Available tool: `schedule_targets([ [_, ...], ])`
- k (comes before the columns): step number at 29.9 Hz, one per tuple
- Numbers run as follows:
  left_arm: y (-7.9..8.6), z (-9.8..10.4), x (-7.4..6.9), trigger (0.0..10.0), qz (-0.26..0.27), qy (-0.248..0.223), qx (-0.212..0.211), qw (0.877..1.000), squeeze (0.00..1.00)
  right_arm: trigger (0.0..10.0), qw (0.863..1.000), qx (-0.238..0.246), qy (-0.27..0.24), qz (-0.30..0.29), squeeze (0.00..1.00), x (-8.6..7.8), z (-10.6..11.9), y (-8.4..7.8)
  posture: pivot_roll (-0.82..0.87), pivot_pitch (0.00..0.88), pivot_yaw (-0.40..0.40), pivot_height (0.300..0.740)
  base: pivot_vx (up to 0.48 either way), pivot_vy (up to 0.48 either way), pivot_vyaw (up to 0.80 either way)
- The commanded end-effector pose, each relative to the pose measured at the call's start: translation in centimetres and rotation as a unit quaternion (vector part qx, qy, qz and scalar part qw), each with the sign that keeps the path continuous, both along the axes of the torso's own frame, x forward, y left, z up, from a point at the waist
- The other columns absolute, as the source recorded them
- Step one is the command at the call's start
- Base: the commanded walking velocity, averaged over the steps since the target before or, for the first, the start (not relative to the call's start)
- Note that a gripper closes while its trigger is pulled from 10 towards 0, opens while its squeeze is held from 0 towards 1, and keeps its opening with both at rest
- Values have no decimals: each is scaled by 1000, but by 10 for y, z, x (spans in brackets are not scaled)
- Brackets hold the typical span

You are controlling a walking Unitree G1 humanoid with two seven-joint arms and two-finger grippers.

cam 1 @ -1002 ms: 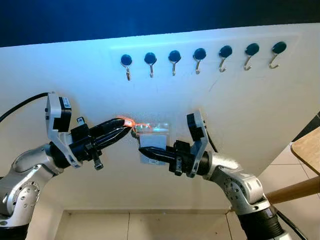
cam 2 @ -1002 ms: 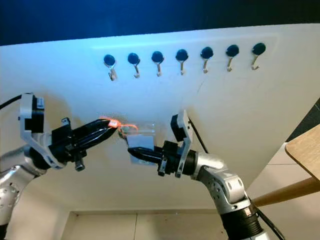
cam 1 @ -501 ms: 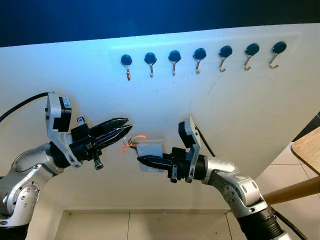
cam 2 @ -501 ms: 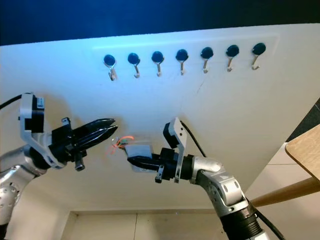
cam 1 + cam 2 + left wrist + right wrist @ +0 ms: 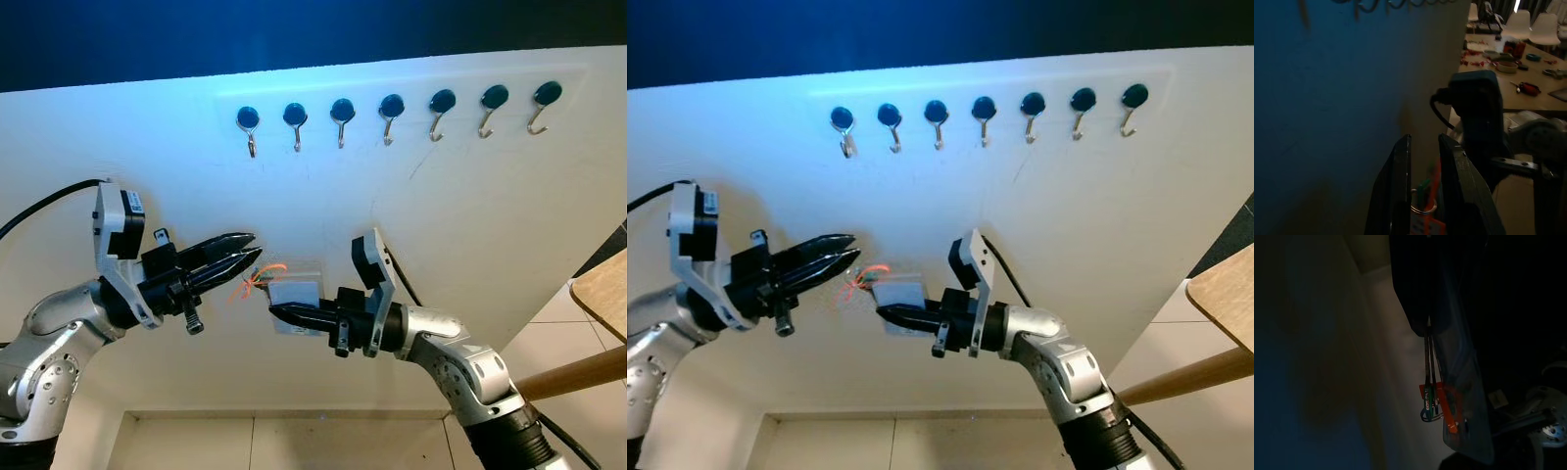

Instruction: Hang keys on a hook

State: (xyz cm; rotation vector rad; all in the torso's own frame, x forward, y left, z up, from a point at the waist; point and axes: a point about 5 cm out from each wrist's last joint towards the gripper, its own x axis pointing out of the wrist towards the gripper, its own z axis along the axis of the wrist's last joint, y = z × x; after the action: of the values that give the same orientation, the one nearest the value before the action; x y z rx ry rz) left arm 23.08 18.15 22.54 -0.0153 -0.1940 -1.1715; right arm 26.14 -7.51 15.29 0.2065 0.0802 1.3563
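We see a matt white board [image 5: 470, 225] carrying bent metal hooks [image 5: 390, 117] with glossy dark caps, a clear glossy plastic tag [image 5: 297, 292] on a metal key ring [image 5: 1421, 206], and brushed silver metal arms [image 5: 460, 357].

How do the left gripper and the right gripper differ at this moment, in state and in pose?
The left gripper has its jaws slightly apart and holds nothing; the right gripper is shut on the clear key tag. The left gripper points toward the robot's right and sits a little higher; the right gripper points toward the robot's left, lower down. The orange string hangs just off the left gripper's tips. Both hover before the white wall, below the hooks.
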Motion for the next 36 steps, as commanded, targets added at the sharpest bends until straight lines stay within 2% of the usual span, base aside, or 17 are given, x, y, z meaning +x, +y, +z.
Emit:
schedule_targets([
  [1,-1,5,-4,10000,-11,-15,48,999,0,0,1000,-3,-4,3,0,-1,-1,0,-83,66,73,740,0,0,0],
  [2,-1,5,-4,10000,-11,-15,48,999,0,0,1000,-3,-4,3,0,-1,-1,0,-83,66,73,740,0,0,0],
  [9,1,9,-2,10000,-8,-31,127,991,0,0,1000,-9,-4,6,0,-1,-3,2,-81,67,76,740,0,0,0],
  [14,1,9,0,10000,-3,-33,141,989,0,0,1000,-12,-3,6,0,-1,-4,2,-82,67,79,740,0,0,0],
  [16,-2,5,4,10000,3,-32,160,987,0,0,1000,-13,-4,6,0,-2,-4,3,-83,68,80,740,0,0,0],
  [27,-4,1,6,10000,5,-25,177,984,0,0,1000,-14,-5,7,0,-2,-4,4,-84,71,83,740,0,0,0],
  [36,3,0,6,10000,12,-15,200,980,0,0,1000,-12,-5,7,0,-3,-4,4,-84,71,83,740,0,0,0],
])
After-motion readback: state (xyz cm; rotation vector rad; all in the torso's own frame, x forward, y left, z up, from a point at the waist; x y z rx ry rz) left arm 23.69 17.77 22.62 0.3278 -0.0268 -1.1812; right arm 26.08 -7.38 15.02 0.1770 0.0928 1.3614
